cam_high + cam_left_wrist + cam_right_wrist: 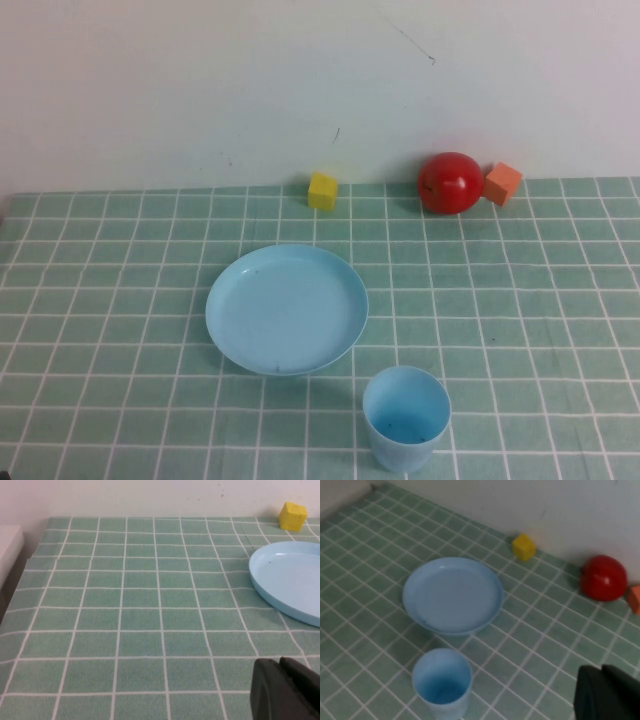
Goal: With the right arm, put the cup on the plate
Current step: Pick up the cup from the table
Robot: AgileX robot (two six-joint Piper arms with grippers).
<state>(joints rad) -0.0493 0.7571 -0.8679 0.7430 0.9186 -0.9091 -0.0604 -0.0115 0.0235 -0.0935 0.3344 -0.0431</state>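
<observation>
Both grippers, left [287, 690] and right [610, 692], hung above the table, jaw state indiscernible; cup [406, 418] stood upright near-right of plate [287, 308], apart.

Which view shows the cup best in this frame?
The high view: the cup stands upright and nearly whole, near the plate. The right wrist view shows it too, cropped low beside the right gripper. The left wrist view, with the left gripper, misses it.
</observation>
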